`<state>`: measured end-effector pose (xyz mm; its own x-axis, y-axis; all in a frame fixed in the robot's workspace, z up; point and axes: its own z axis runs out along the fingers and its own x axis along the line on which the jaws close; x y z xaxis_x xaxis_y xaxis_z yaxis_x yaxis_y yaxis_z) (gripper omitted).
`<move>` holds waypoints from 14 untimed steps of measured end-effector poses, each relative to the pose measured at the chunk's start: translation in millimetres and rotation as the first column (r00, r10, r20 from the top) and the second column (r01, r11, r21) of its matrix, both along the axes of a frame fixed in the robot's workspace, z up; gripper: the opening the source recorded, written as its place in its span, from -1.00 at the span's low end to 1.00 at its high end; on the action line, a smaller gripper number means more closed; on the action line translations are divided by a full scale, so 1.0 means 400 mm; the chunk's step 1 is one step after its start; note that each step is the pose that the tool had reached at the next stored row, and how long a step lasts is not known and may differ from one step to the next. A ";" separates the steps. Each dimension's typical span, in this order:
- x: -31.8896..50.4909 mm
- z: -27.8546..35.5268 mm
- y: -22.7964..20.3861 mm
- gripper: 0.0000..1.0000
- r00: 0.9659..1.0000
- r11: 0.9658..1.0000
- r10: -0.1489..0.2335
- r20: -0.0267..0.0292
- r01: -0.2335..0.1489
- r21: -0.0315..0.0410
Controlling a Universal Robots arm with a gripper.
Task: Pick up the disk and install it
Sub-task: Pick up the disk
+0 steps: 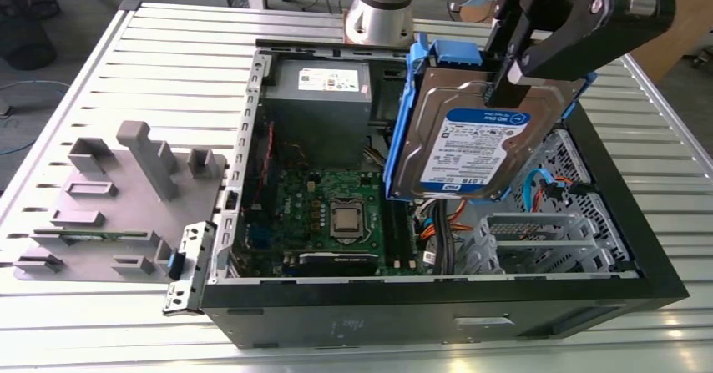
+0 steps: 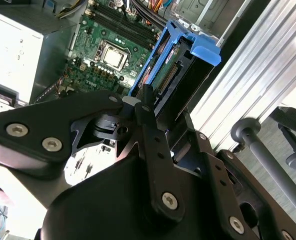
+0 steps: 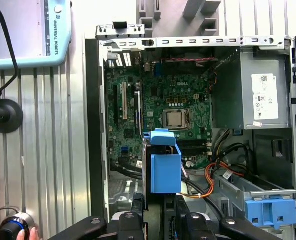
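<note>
The tool [image 1: 522, 88] is closed on the disk [image 1: 479, 152] and holds it by its upper end, so the disk hangs almost upright, label side toward the exterior camera, above the open computer case [image 1: 446, 315] that lies on the slatted desk [image 1: 167, 64]. It touches nothing below; under it are the motherboard [image 1: 329, 214] and the metal drive cage [image 1: 535, 239], and the grey power supply [image 1: 317, 98] stands nearby on the exterior view's left. In the second wrist view the black fingers [image 2: 148, 112] press on the two flat faces of the disk [image 2: 175, 70], between its blue side rails [image 2: 148, 65]. In my judgement the disk is quite heavy for its size and fully stiff, so it does not bend in the grip, but its metal faces are smooth and may slide if the pressure is weak. It is also sensitive to shock, and the connector edge and the circuit board side are delicate. The flat faces look like the good place to hold it, as here, because the plastic rails seem thin and flexible and must stay free for the cage. Held by one end only, the long body may swing or tilt a little.
</note>
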<state>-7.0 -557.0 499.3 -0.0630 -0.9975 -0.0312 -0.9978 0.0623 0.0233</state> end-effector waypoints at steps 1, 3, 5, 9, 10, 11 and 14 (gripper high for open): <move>0.005 0.000 0.000 -0.30 1.000 1.000 0.000 0.000 0.000 0.000; 0.019 -0.001 0.000 -0.30 1.000 1.000 0.000 0.000 0.000 0.000; 0.034 -0.001 0.000 -0.30 1.000 1.000 0.000 0.000 0.000 0.000; 0.057 -0.003 0.000 -0.30 1.000 1.000 0.000 0.000 0.000 0.000; 0.058 -0.003 0.000 -0.30 1.000 1.000 0.000 0.000 0.000 0.000; 0.060 -0.003 0.000 -0.30 1.000 1.000 0.000 0.000 0.000 0.000; 0.068 -0.003 0.000 -0.30 1.000 1.000 0.000 0.000 0.000 0.000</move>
